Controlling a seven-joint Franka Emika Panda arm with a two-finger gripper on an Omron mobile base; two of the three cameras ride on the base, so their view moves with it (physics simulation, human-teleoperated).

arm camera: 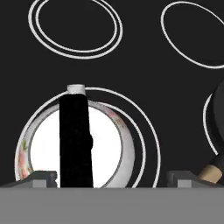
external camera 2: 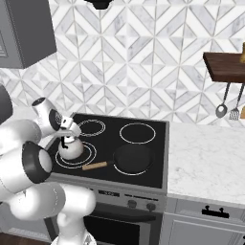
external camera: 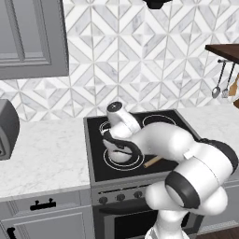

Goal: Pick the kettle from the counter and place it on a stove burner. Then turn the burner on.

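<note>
1. The kettle (external camera 2: 70, 148) stands upright on the stove burner (external camera 2: 89, 154), the big double-ring circle at the front left of the black cooktop (external camera 2: 143, 177). In the hand view it sits a little off centre, toward one side of the rings.

2. The gripper (external camera 2: 68, 135) hangs just above the kettle. In the hand view its two tips stand wide apart, one on each side of the black handle (arm camera: 75, 140), and they hold nothing. I think the tips do not touch the handle, but the view is too close to be sure.

3. So the placing step looks finished, and the burner is not yet turned on: its rings are white.

4. The next move calls for lifting the hand straight up, clear of the handle, so the kettle is not pushed over.

5. Then the hand must go down to the knobs (external camera 2: 139, 205) on the stove front and turn the right one. Which knob belongs to this burner I cannot tell from here.

6. The black pan (external camera 2: 134, 159) sits just beside, its wooden handle (external camera 2: 94, 165) pointing toward the kettle; the arm should avoid it.
</note>
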